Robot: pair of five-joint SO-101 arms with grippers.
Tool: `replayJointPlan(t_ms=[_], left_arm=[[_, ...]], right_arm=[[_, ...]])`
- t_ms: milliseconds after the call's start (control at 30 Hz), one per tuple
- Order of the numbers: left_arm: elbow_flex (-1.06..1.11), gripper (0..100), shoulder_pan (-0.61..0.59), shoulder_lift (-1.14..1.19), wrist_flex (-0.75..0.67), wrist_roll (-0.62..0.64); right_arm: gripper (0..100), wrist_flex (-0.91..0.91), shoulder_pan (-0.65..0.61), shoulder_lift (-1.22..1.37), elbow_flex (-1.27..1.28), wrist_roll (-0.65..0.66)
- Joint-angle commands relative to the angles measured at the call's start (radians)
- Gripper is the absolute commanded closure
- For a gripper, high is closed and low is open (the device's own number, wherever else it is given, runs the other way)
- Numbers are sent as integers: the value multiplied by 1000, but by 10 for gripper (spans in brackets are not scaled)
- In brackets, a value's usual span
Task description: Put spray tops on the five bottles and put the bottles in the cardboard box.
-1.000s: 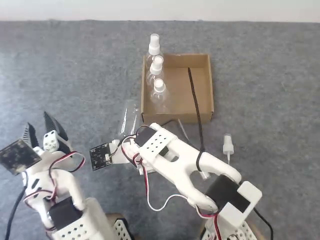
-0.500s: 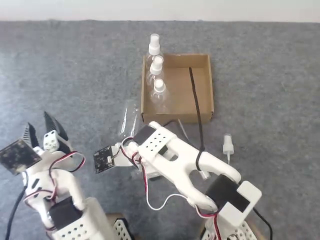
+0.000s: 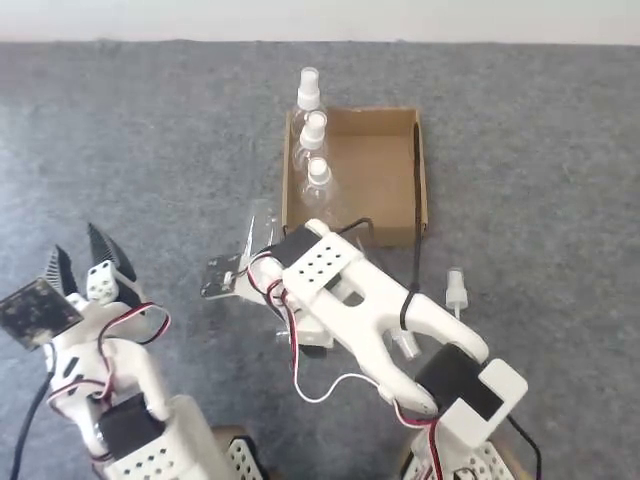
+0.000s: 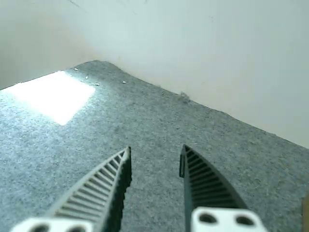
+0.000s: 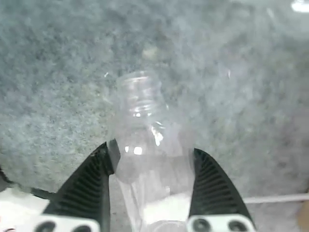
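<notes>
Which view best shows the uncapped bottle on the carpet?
The right wrist view: the uncapped bottle, open neck plain, is held between the jaws of the right gripper. The high view shows little of it, the arm covering the rest. The left wrist view faces carpet and wall.

Noted at your station: cardboard box (image 3: 375, 180) brown; bottle (image 5: 145, 140) clear; spray top (image 3: 456, 287) white; carpet (image 3: 150, 150) mottled grey; right arm (image 3: 350, 300) white; left gripper (image 4: 155, 149) black, ribbed.
</notes>
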Motion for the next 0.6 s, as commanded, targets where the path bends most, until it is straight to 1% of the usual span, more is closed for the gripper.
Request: replayJointPlan(t_ms=[0,133,300,467,567], left_arm=[[-8,844,-2,-20,-31,17],[-8,844,-2,-20,-31,17],[-8,844,-2,-20,-31,17],[-8,844,-2,-20,-31,17],[-8,844,-2,-20,-31,17]], right_arm=[[944,30,19,-8,-58,-66],[857,50,19,-5,-26,-75],[824,48,10,-5,11,-74],[747,68,-18,-5,49,11],[741,59,-19,-5,54,25]])
